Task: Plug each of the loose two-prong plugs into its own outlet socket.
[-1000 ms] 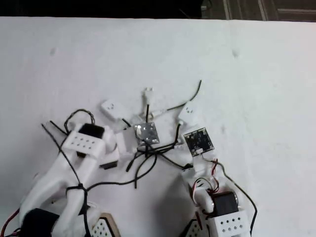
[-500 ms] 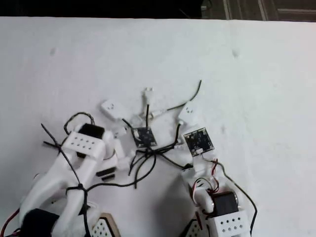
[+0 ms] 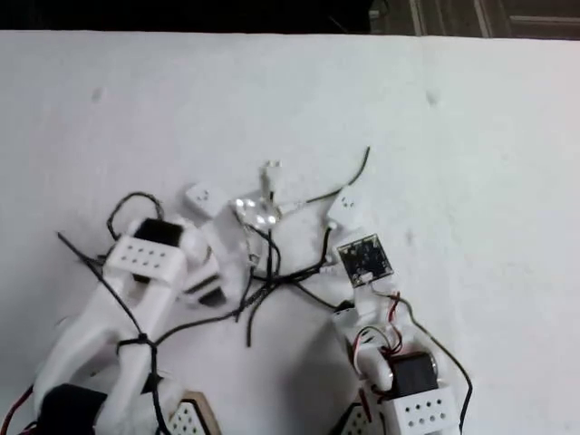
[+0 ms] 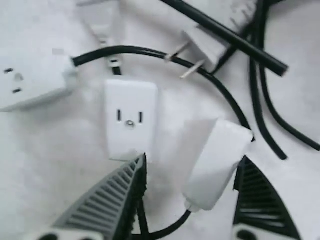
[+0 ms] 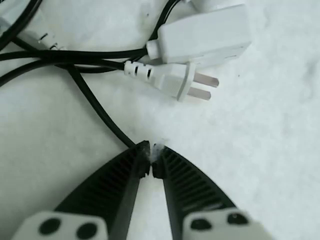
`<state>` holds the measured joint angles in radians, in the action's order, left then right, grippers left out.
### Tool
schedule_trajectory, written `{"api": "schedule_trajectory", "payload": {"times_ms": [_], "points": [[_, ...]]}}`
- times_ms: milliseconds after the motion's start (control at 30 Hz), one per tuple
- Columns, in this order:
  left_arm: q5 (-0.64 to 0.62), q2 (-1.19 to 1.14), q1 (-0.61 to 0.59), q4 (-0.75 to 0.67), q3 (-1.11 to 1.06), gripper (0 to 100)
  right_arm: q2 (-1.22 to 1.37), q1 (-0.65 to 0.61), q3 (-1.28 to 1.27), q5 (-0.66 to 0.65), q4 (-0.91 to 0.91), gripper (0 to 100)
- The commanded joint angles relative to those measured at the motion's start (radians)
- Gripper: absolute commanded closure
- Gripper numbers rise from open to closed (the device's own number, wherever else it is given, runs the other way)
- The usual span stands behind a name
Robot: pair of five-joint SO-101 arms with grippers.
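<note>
Over the white table [image 3: 471, 136], the left gripper [image 4: 194, 165] stands open with 1 white socket [image 4: 217, 160] between its jaws, just beside another outlet socket [image 4: 130, 117]. The right gripper [image 5: 151, 161], closed on nothing, sits near a 2-prong plug [image 5: 175, 82] touching another socket [image 5: 205, 35].

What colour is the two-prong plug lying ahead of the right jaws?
White plug, bare metal prongs; right wrist view shows it best.

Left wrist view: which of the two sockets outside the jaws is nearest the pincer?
The socket just off the tip of the grey finger; the other socket, at the black cable's end, sits farther off.
</note>
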<state>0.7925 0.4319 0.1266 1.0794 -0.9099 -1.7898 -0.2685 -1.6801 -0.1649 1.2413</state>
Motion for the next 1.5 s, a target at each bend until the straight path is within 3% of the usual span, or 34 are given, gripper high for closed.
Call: {"api": "schedule_trajectory", "payload": {"times_ms": [0,200,467,633,767,1200,1467], "points": [[-0.014,-0.005,-0.101,-0.144,0.034,72,-0.01,0.008,-0.011,-0.009,0.005,97.8],[-0.015,0.005,-0.153,-0.178,0.041,72,-0.01,0.008,-0.011,-0.009,0.005,97.8],[0.0,0.234,-0.119,0.052,0.043,71,-0.01,0.01,-0.011,-0.009,0.005,97.8],[0.117,0.452,-0.008,0.166,-0.043,71,-0.01,0.01,-0.011,-0.009,0.005,97.8],[0.138,0.53,0.013,0.166,-0.138,71,-0.01,0.01,-0.011,-0.009,0.005,97.8],[0.39,0.538,0.018,0.164,-0.333,71,-0.01,0.01,-0.011,-0.009,0.005,97.8],[0.397,0.533,0.019,-0.009,-0.446,72,-0.01,0.01,-0.011,-0.009,0.005,97.8]]}}
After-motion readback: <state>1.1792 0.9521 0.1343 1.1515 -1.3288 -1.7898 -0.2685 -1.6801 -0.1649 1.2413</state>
